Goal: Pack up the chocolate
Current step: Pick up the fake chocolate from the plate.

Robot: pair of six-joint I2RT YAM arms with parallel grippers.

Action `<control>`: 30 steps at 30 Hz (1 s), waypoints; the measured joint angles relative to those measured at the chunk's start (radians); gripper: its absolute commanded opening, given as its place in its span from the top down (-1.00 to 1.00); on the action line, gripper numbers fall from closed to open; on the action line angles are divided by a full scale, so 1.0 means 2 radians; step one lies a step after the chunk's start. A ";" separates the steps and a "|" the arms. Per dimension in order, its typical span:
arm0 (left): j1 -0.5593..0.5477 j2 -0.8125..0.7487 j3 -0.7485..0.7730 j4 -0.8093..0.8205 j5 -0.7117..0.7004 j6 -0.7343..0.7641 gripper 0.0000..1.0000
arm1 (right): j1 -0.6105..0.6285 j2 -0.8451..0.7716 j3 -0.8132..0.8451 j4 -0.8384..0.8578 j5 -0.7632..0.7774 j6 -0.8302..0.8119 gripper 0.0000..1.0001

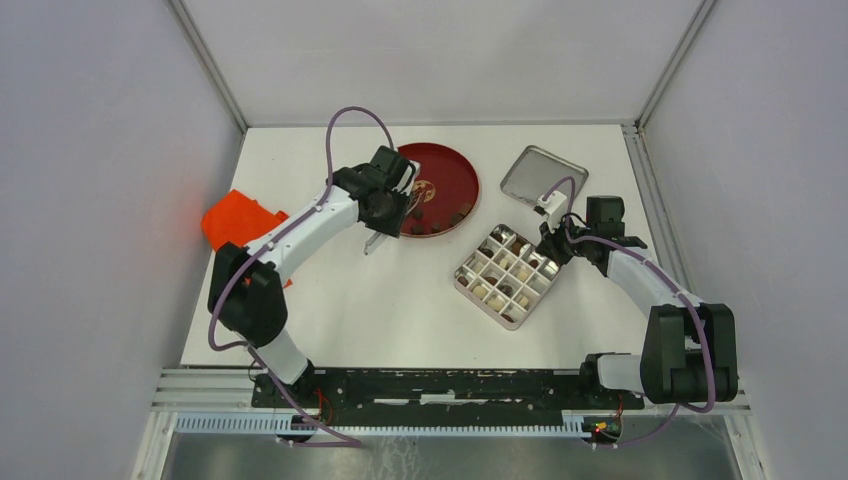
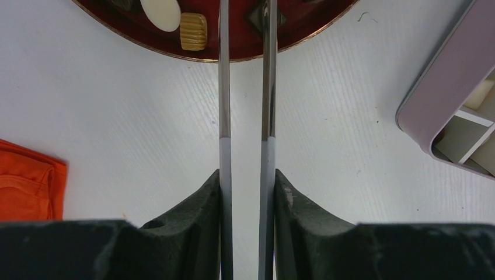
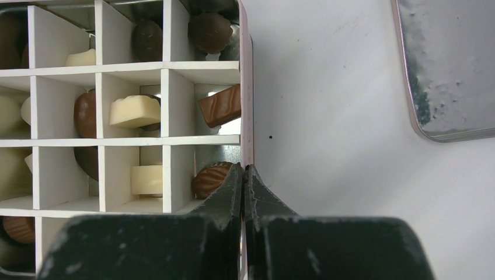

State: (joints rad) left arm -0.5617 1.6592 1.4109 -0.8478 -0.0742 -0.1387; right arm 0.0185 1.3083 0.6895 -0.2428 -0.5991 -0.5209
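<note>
The chocolate lies partly on the red plate [image 1: 462, 170], where a cream oval [image 2: 160, 11], a ridged light-brown piece [image 2: 193, 31] and a dark piece [image 2: 257, 16] show. My left gripper [image 2: 246, 175] is partly open around metal tweezers [image 2: 225, 105]. Their arms are held well above the table; the dark piece only shows beyond them. More chocolate sits in the divided tin box [image 1: 507, 275], such as a white piece [image 3: 134, 111] and a brown bar [image 3: 220, 106]. My right gripper [image 3: 244, 168] is shut on the box's pink side wall [image 3: 247, 87].
The tin's lid [image 1: 543, 177] lies open side up at the back right, beyond the box. An orange cloth [image 1: 238, 220] sits at the table's left edge beside the left arm. Grey walls close in the table on three sides.
</note>
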 measured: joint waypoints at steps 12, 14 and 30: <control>0.012 0.025 0.011 -0.008 0.012 0.009 0.20 | 0.000 0.000 0.000 0.000 0.000 0.000 1.00; 0.012 0.025 0.012 -0.010 0.014 0.009 0.19 | 0.000 0.000 0.000 0.000 0.000 0.000 1.00; 0.020 0.051 0.019 -0.013 0.025 0.011 0.16 | 0.000 0.000 0.000 -0.001 0.000 0.000 1.00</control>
State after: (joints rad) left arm -0.5224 1.7607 1.4487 -0.8742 -0.0238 -0.1169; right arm 0.0185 1.3083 0.6895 -0.2443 -0.5987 -0.5213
